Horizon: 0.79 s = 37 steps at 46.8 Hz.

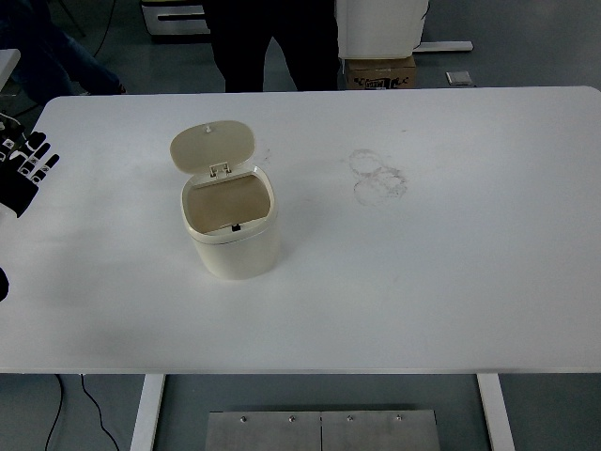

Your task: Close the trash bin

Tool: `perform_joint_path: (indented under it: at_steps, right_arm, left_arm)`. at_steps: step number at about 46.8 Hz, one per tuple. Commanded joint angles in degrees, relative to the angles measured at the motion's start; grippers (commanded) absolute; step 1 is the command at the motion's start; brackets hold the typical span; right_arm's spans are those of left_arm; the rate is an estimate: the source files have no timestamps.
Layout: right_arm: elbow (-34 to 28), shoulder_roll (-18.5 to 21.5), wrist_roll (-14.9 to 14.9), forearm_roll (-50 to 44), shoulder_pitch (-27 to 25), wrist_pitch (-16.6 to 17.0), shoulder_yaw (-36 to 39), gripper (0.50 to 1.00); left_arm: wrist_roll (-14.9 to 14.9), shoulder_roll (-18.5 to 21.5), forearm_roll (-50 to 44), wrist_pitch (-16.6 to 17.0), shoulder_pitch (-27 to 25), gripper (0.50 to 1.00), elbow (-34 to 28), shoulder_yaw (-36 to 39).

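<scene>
Table (451, 282): white, wide; faint ring smudges (377, 177) seen right of centre, well apart from the bin.

Person (272, 42): dark legs only, at far edge, behind table.

Bin (230, 230): small cream plastic tub, upright, left of table centre. Judged light and stiff, smooth-walled, prob. slippery; likely to skid or tip if pushed sideways, so force is best sent straight down. Inside: brownish shade is seen, nothing definite made out; contents can't be told from this angle, poss. empty.

Lid (212, 147): oval, hinged at bin's far rim, stood open and tilted back. Thin plastic, judged springy; small latch nub noted at near rim of bin. No grip needed: to be pressed on its upper edge, swung forward and down till the catch meets. Task not yet done.

Left hand (26, 167): at left edge, apart from bin, fingers spread, nothing held.

Right hand: not seen.
</scene>
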Motion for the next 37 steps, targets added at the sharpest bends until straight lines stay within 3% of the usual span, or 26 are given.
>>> perform_joint_path:
  at_steps: [1,37]
  right_arm:
    - [0.0,0.0,0.01,0.0,0.0,0.01,0.0,0.991]
    - [0.0,0.0,0.01,0.0,0.0,0.01,0.0,0.991]
  left_arm:
    - [0.0,-0.04,-0.01,-0.01,0.01,1.0,-0.08,0.08]
    - [0.44,0.58,0.17,-0.18,-1.83,1.0,-0.08,0.25]
